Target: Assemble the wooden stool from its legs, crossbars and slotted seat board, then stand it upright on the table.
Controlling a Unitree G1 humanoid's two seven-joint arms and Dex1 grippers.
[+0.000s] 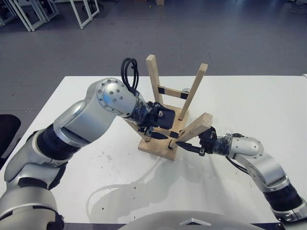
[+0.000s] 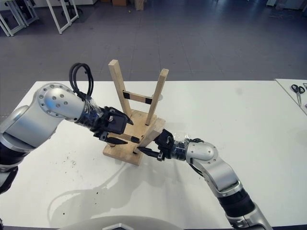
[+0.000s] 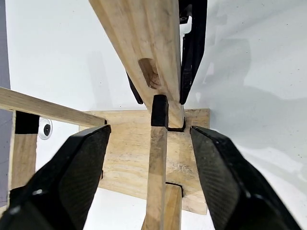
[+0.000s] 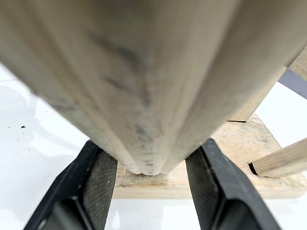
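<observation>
The slotted seat board (image 1: 154,147) lies flat on the white table (image 1: 249,100). Two legs (image 1: 153,76) stand upright in its far slots, joined by a black-ended crossbar (image 1: 173,92). At the near side, a third leg (image 1: 195,126) leans over the board, and my right gripper (image 1: 186,144) is shut on its lower end (image 4: 144,96). My left gripper (image 1: 154,134) hovers over the board, open, its fingers (image 3: 72,177) on either side of a thin crossbar (image 3: 156,158) without touching it. The third leg (image 3: 144,43) has a dowel hole and runs just past that crossbar.
Scissors (image 2: 297,89) lie on a neighbouring table at the far right. Small dark specks (image 1: 103,155) dot the table left of the board. Metal frames (image 1: 86,12) stand on the floor beyond the table's far edge.
</observation>
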